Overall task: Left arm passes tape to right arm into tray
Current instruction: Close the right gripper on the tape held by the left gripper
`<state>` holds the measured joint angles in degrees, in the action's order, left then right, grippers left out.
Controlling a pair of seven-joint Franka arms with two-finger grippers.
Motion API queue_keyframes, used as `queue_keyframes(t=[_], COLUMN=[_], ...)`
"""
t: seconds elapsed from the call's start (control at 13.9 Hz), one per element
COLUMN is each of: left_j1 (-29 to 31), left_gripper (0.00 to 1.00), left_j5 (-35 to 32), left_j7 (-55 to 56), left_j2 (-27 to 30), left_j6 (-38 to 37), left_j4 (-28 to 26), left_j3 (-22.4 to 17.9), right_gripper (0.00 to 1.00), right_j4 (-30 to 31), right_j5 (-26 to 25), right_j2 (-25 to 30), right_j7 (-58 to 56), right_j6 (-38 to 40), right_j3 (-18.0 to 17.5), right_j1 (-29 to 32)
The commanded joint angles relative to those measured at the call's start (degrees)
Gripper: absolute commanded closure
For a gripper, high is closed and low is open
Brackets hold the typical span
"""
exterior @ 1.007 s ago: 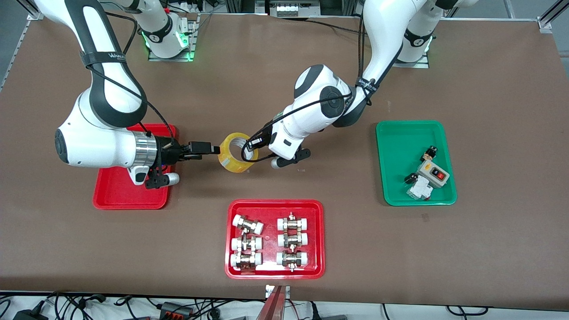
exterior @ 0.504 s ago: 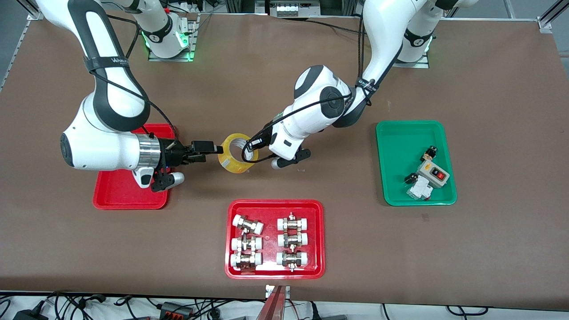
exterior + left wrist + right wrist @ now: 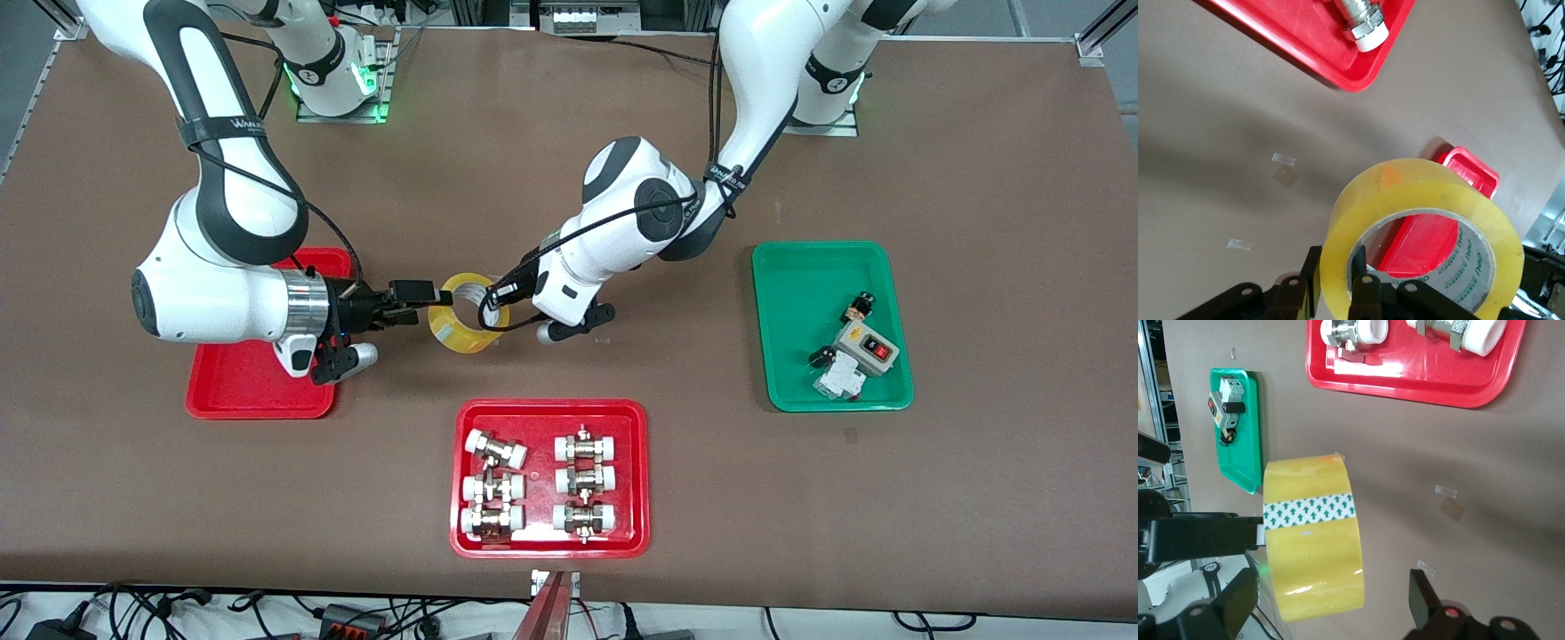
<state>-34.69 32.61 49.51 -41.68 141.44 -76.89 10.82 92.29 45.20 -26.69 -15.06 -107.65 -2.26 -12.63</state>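
The yellow tape (image 3: 462,327) is held up over the table's middle, between the plain red tray (image 3: 240,391) and the left arm's wrist. My left gripper (image 3: 496,298) is shut on the roll's wall, one finger inside the hole and one outside, as the left wrist view shows of the gripper (image 3: 1335,280) and the tape (image 3: 1418,200). My right gripper (image 3: 425,296) is open and level with the tape, at its rim. In the right wrist view the tape (image 3: 1315,540) stands between the gripper's (image 3: 1331,603) wide-open fingers (image 3: 1425,600).
A red tray (image 3: 551,544) with white-capped metal fittings lies nearer the front camera. A green tray (image 3: 796,293) with small parts lies toward the left arm's end. The plain red tray lies under the right arm's wrist.
My right gripper has moved toward the tape, and its fingers now flank the roll. My left gripper has carried the tape a little toward the right arm's end.
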Motion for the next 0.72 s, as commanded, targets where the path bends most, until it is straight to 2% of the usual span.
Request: queue_keyframes(t=[0.0, 0.22, 0.29, 0.43, 0.58, 0.65], left_j1=[-1.2, -1.1, -1.1, -1.1, -1.1, -1.1], left_gripper=[1.0, 1.0, 1.0, 1.0, 1.0, 1.0], left_j5=[1.6, 1.6, 1.6, 1.5, 1.5, 1.5], left_j7=[0.8, 1.0, 1.8, 1.7, 1.8, 1.8], left_j2=[-1.4, -1.4, -1.4, -1.4, -1.4, -1.4], left_j6=[0.9, 0.9, 0.9, 0.9, 0.9, 0.9], left_j4=[2.7, 2.8, 2.8, 2.8, 2.8, 2.8], left_j3=[-0.5, -0.5, -0.5, -0.5, -0.5, -0.5], right_gripper=[0.0, 0.02, 0.14, 0.44, 0.63, 0.68], right_j4=[-1.5, -1.5, -1.5, -1.5, -1.6, -1.9], right_j5=[1.3, 1.3, 1.3, 1.3, 1.2, 1.3], right_j2=[-1.1, -1.4, -1.4, -1.4, -1.4, -1.4], right_j7=[-2.0, -3.7, -3.7, -3.7, -3.0, -2.9], right_j6=[0.6, 0.8, 0.9, 0.9, 0.9, 0.9], right_j3=[0.0, 0.0, 0.0, 0.0, 0.0, 0.0], right_j1=[-0.1, 0.1, 0.1, 0.1, 0.1, 0.1])
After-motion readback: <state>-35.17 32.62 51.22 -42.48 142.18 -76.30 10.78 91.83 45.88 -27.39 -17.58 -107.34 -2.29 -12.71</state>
